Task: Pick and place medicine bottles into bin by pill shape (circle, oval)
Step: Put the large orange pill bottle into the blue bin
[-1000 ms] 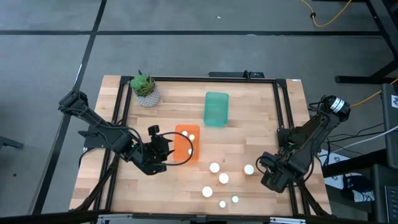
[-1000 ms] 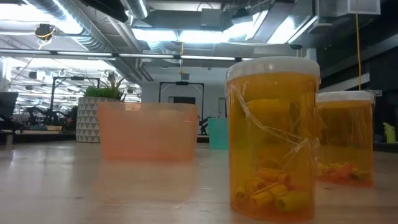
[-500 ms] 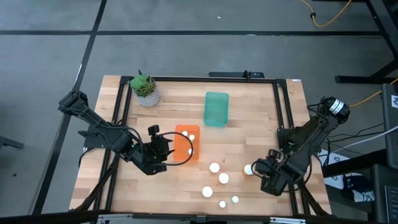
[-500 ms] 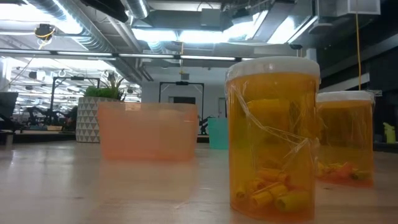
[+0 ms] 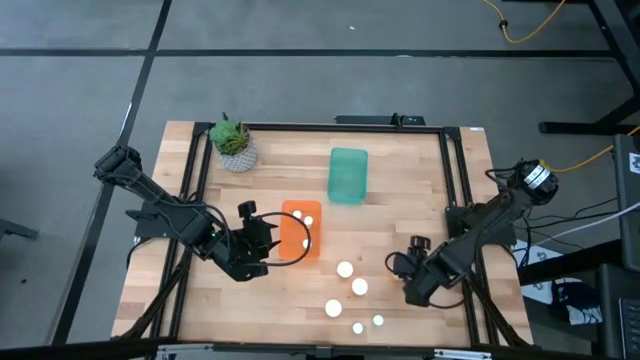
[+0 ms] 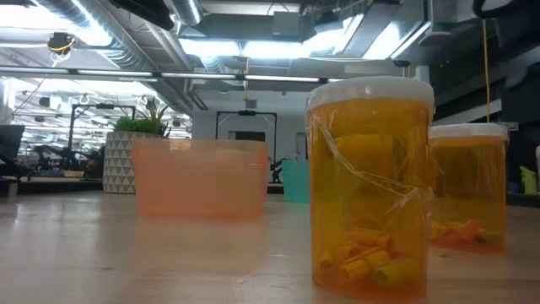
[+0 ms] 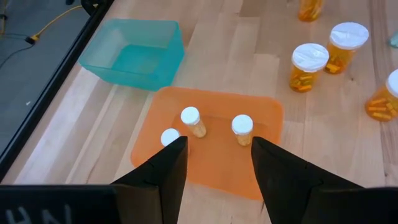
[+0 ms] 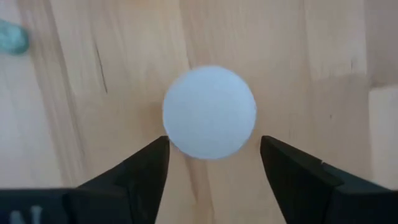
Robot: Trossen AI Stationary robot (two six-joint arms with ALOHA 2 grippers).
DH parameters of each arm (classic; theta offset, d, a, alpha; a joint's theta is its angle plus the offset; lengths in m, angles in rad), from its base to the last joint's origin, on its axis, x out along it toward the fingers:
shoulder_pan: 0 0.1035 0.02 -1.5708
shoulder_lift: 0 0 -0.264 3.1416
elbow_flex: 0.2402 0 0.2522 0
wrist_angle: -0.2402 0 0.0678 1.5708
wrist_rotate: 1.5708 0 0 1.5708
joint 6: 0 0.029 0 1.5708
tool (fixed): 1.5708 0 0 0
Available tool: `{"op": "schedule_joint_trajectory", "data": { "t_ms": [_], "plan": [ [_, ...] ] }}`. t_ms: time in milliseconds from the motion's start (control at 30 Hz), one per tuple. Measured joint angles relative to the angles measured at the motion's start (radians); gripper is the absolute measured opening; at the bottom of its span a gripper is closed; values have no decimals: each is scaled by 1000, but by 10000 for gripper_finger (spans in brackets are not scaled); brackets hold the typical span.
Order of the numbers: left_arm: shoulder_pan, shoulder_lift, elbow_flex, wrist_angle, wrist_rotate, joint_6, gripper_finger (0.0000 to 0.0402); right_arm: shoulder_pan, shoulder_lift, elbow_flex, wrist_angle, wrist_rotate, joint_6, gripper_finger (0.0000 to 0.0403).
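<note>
**Right arm poised over a white-capped bottle**

While the right gripper [image 8: 211,163] hangs over one round white-capped medicine bottle [image 8: 209,112], its jaws stand apart, the cap between them and untouched. An off-centre descent could tip the bottle on the wooden worktop [image 5: 400,200]. Farther off, the left gripper [image 7: 214,163] waits, jaws apart, beside the orange plastic bin [image 5: 290,245], which holds three bottles.

bottles in orange bin [image 5: 300,236]: 3 | bottles out on counter [image 5: 400,190]: 6 | bins: 2, orange and teal [image 5: 347,175] | potted plant [image 5: 233,143]: 1
</note>
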Motion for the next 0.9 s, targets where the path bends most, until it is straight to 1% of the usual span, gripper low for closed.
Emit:
{"op": "schedule_joint_trajectory", "data": {
  "t_ms": [300,433,667,900],
  "plan": [
    [0,0,0,0,0,0,171,-58,0,0,106,-6,-169,253],
    [0,0,0,0,0,1,171,-72,0,0,106,-37,-171,253],
    [0,0,0,0,0,2,171,-74,4,0,107,-42,-171,253],
    [0,0,0,0,0,2,171,-74,69,0,112,-46,-173,253]
  ]
}}
